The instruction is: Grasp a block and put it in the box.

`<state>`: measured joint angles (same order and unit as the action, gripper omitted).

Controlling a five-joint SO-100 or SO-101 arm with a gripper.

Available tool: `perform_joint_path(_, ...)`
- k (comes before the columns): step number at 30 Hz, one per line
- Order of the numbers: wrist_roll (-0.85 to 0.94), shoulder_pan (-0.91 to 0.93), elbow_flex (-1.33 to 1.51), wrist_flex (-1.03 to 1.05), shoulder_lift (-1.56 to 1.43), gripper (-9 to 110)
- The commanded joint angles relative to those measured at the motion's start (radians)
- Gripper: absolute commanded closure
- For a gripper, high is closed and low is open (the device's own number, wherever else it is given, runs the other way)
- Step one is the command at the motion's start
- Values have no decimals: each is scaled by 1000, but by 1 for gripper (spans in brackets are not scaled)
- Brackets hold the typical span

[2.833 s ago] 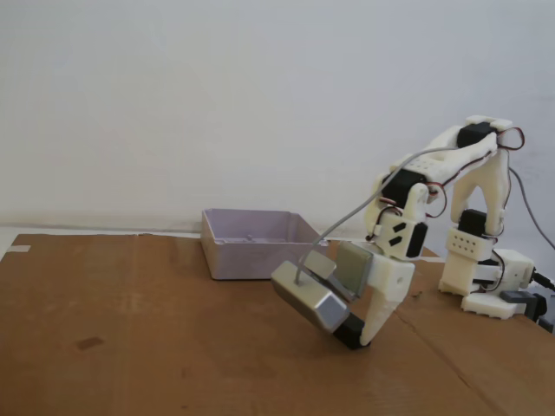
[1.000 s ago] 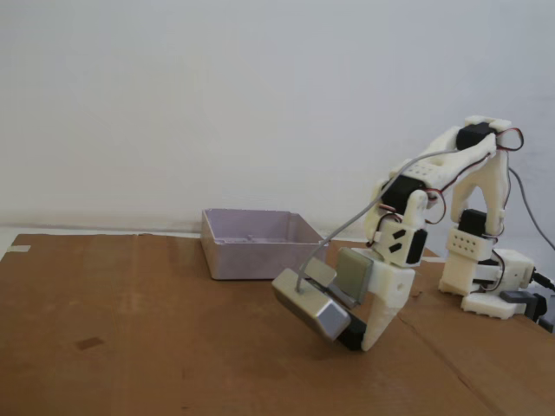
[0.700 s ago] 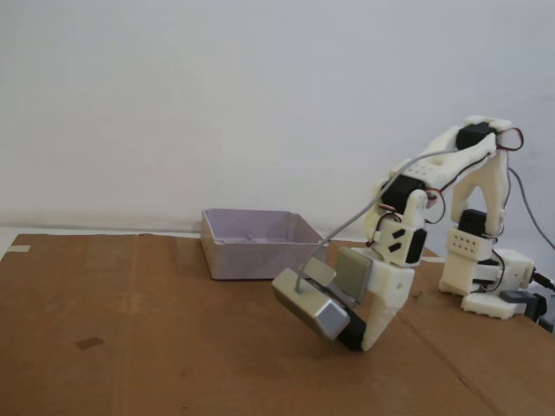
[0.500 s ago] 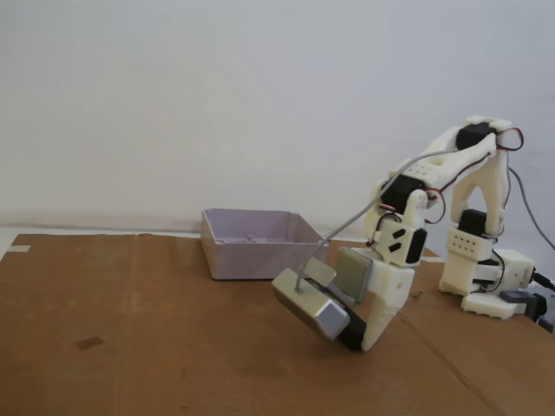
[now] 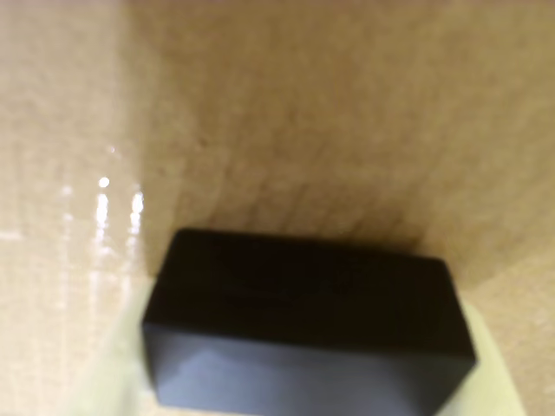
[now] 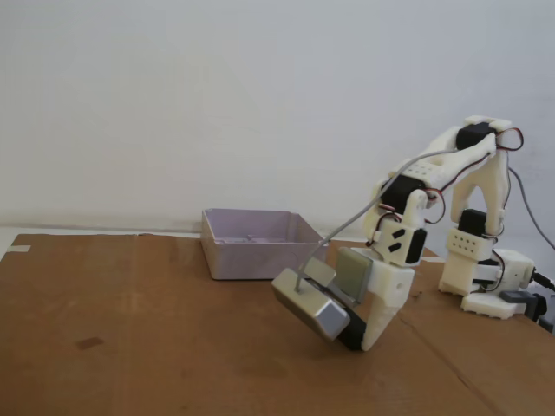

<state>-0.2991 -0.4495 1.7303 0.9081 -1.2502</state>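
Note:
The block is small, matte black and brick-shaped, and it fills the lower half of the wrist view. It lies on the brown cardboard with pale fingers pressed against both of its ends. My gripper is shut on it. In the fixed view the gripper points down at the cardboard, and only a dark bit of the block shows at its tip. The box, a shallow pale grey-lilac tray, stands behind and to the left of the gripper, apart from it.
A shiny grey camera housing with a grey cable sticks out left of the gripper. The arm's white base stands at the right on the cardboard sheet. A white wall runs behind.
Since 2.8 s ago the arm has sunk a little, bringing the gripper and camera housing lower. Over the last second nothing has visibly moved.

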Motion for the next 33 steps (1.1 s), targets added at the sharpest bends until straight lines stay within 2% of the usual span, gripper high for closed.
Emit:
perform_joint_path(1, 3, 6, -9, -11, -41, 89)
perform_joint_path(33, 8, 5, -23, -23, -49, 89)
